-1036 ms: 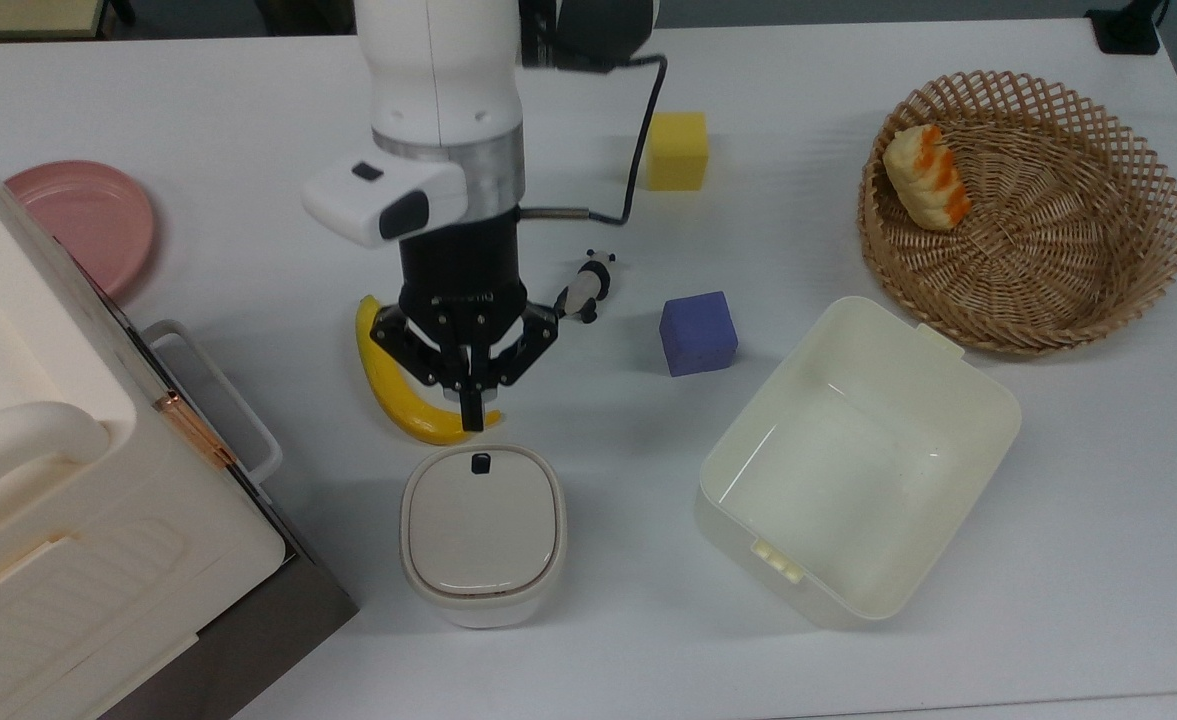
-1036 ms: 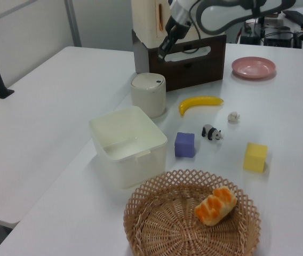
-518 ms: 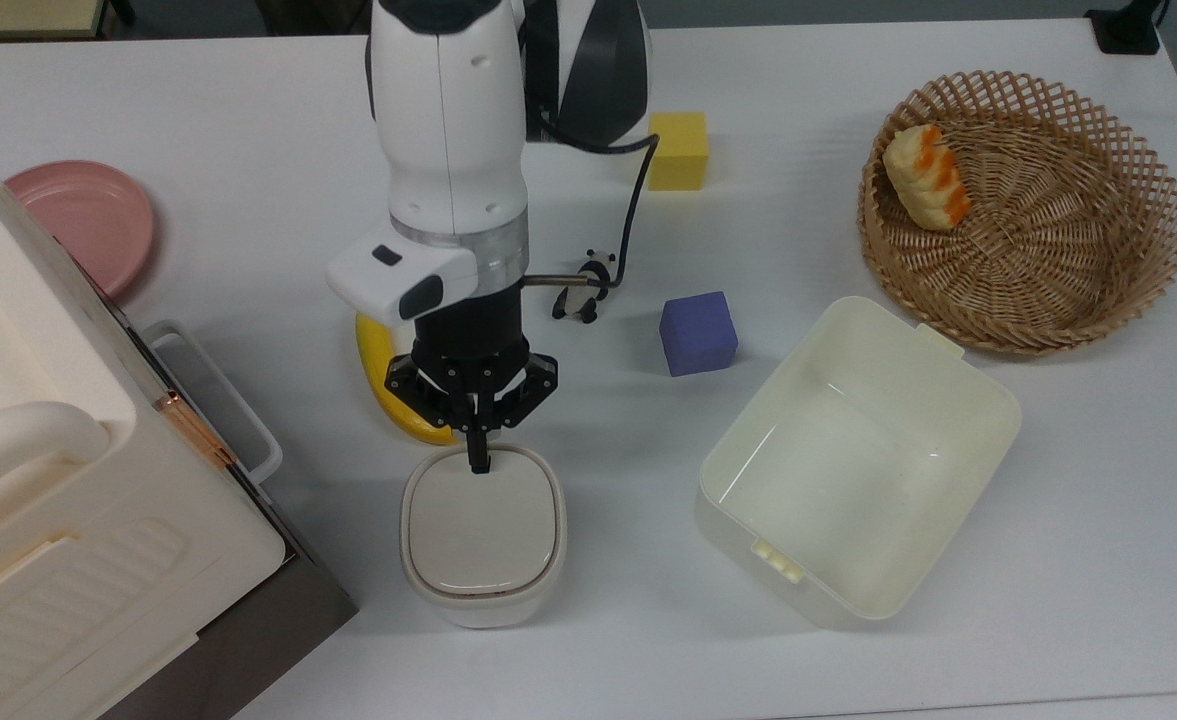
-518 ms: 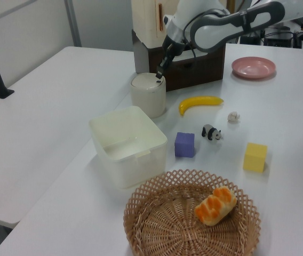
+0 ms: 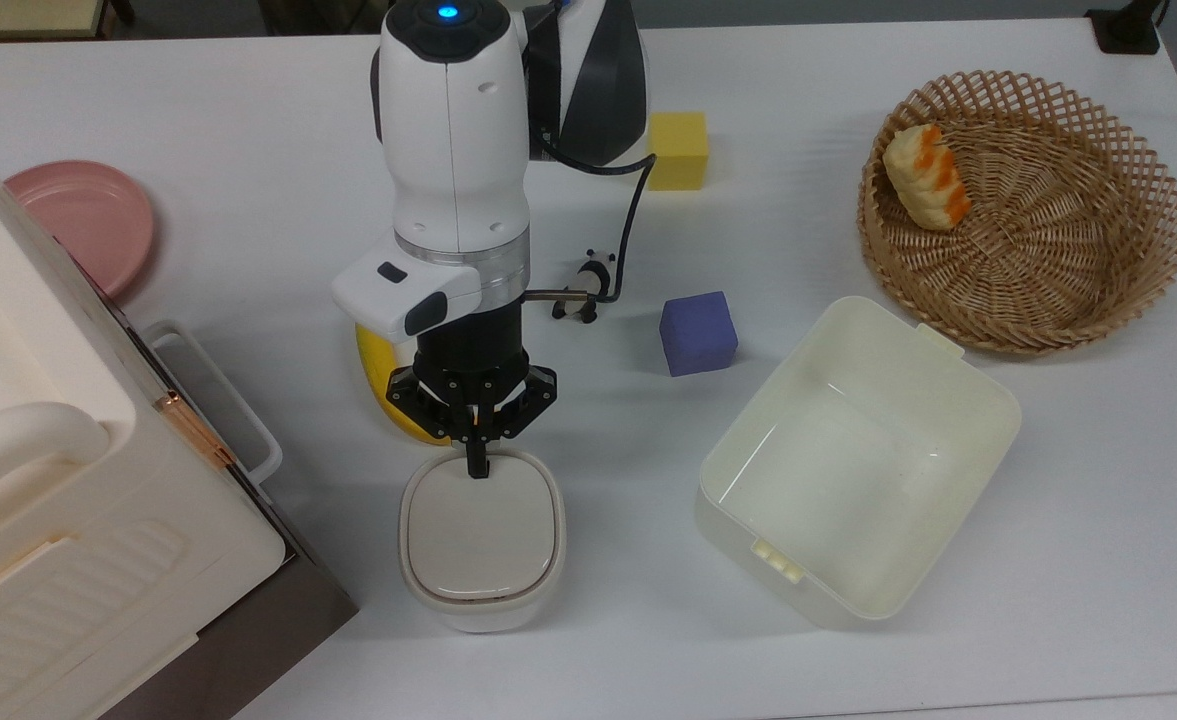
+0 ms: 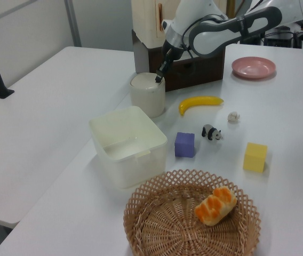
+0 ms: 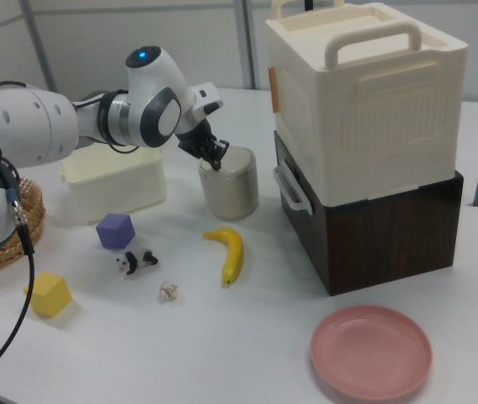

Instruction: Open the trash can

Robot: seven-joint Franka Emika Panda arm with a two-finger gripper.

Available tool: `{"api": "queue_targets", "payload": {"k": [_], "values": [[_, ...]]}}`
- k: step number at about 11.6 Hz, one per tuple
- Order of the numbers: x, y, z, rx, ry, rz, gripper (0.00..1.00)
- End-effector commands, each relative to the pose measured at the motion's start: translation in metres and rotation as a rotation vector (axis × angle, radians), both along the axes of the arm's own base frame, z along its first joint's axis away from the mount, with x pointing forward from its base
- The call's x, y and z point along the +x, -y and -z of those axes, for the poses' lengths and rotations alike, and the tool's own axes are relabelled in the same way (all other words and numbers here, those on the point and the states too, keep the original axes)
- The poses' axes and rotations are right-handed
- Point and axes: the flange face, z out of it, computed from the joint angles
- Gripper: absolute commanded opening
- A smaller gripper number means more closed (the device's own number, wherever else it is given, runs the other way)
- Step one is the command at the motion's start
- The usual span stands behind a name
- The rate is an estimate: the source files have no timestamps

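gripper lower, on trash can

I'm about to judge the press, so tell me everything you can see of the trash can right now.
The trash can is a small cream-white, rounded-square bin that looks like plastic, with a beige-grey lid lying flat and shut. It stands upright on the white table, near the banana and the large box stack. The gripper, fingers together, points down onto the lid's rim edge nearest the banana, apparently touching it. Nothing else touches the can.
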Motion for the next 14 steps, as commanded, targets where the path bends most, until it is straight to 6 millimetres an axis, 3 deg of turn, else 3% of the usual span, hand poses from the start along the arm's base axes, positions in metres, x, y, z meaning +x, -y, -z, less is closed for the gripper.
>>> {"api": "queue_targets", "payload": {"k": [1,7,9,10,11,12,13,14], "values": [[-0.011,0.004,-0.046,-0.001,0.053,0.024,0.00],[-0.098,0.003,-0.135,-0.008,-0.221,0.032,0.00],[-0.123,0.007,-0.150,0.005,-0.311,0.035,0.01],[-0.142,0.009,-0.153,-0.005,-0.344,0.010,0.09],[-0.159,0.011,-0.158,-0.015,-0.355,-0.021,0.22],[-0.172,0.018,-0.164,-0.017,-0.379,-0.024,0.48],[-0.178,0.025,-0.163,-0.015,-0.430,-0.009,0.94],[-0.185,0.027,-0.167,-0.017,-0.460,-0.007,1.00]]}}
